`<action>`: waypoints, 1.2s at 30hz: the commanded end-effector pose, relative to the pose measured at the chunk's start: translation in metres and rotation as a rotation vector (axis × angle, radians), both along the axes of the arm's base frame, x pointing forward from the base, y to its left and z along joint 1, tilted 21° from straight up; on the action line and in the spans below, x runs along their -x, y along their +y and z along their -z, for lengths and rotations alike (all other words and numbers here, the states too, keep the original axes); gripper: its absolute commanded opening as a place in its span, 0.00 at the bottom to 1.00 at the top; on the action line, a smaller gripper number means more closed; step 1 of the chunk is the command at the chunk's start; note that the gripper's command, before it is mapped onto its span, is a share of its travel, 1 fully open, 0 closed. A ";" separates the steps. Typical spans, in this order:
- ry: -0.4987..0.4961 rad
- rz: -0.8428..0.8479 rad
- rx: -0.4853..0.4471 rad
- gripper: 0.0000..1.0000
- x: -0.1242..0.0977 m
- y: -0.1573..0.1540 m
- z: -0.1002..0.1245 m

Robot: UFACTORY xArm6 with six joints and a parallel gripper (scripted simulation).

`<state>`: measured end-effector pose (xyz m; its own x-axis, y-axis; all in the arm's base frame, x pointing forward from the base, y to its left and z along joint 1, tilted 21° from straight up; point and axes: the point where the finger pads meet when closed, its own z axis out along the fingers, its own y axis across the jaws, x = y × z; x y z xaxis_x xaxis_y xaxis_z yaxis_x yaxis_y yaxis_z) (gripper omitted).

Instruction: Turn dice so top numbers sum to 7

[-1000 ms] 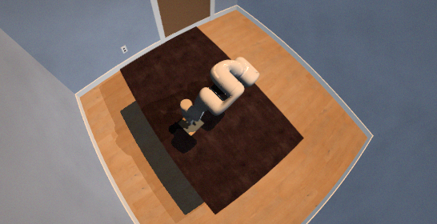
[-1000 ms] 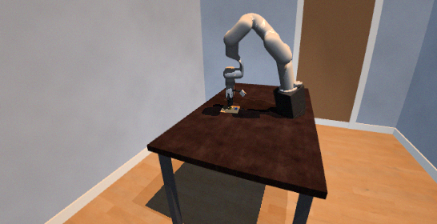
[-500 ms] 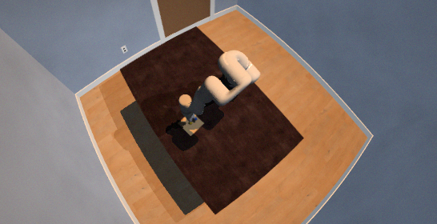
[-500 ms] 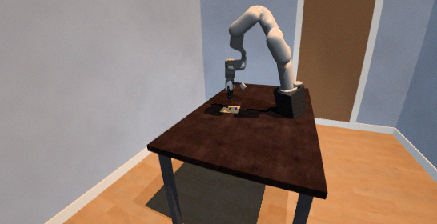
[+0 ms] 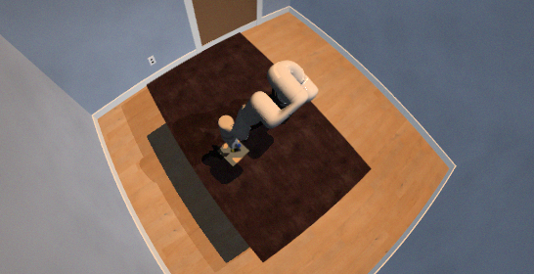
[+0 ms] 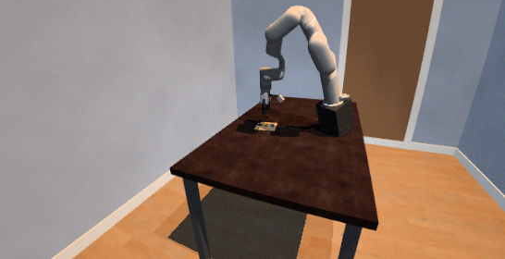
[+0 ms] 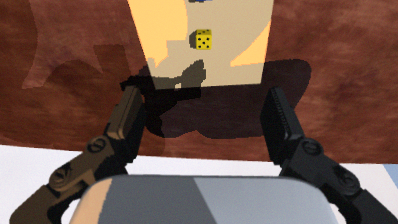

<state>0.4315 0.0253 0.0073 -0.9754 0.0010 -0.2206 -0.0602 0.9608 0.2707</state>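
Observation:
The pale mat (image 5: 242, 153) (image 6: 271, 129) (image 7: 237, 30) lies on the table. The yellow die (image 6: 265, 125) (image 7: 203, 40) rests on it, apparently flat; its larger visible face in the wrist view shows five pips. The blue die (image 5: 239, 145) (image 6: 273, 126) stands near it on the mat; only a sliver (image 7: 200, 1) shows at the wrist view's top edge, so its top number is not readable. A third die cannot be made out. My gripper (image 6: 264, 112) (image 7: 203, 101) is wide open and empty, raised above the table, its fingers beyond the mat's near edge in the wrist view.
The dark brown table top (image 5: 293, 178) (image 6: 287, 159) surrounds the mat. The arm's dark base (image 6: 335, 117) stands to the right in the exterior view. Orange lit patches and dark arm shadows cross the mat and the table.

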 end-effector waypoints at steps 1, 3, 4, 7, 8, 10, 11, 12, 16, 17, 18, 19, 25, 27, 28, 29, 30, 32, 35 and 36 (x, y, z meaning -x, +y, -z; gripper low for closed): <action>-0.003 0.001 0.000 1.00 -0.001 0.000 -0.001; -0.003 0.001 0.000 1.00 -0.001 0.000 -0.001; -0.003 0.001 0.000 1.00 -0.001 0.000 -0.001; -0.003 0.001 0.000 1.00 -0.001 0.000 -0.001; -0.003 0.001 0.000 1.00 -0.001 0.000 -0.001; -0.002 0.006 -0.001 1.00 -0.001 0.000 -0.001; 0.000 0.012 -0.003 1.00 -0.001 0.000 -0.001; 0.003 0.023 -0.005 1.00 0.000 0.000 -0.001; 0.013 0.057 -0.014 1.00 0.001 0.000 0.000; 0.021 0.083 -0.020 1.00 0.001 0.000 0.000; 0.030 0.113 -0.028 1.00 0.002 0.000 0.001; 0.041 0.150 -0.038 1.00 0.003 0.000 0.002; 0.102 0.356 -0.089 1.00 0.009 0.001 0.005; 0.122 0.422 -0.105 1.00 0.011 0.001 0.007; 0.134 0.463 -0.115 1.00 0.013 0.001 0.007; 0.143 0.492 -0.123 1.00 0.014 0.001 0.008; 0.153 0.526 -0.131 1.00 0.015 0.002 0.009; 0.153 0.526 -0.131 1.00 0.015 0.002 0.009; 0.191 0.648 -0.161 1.00 0.019 0.002 0.011; 0.203 0.689 -0.171 1.00 0.020 0.002 0.012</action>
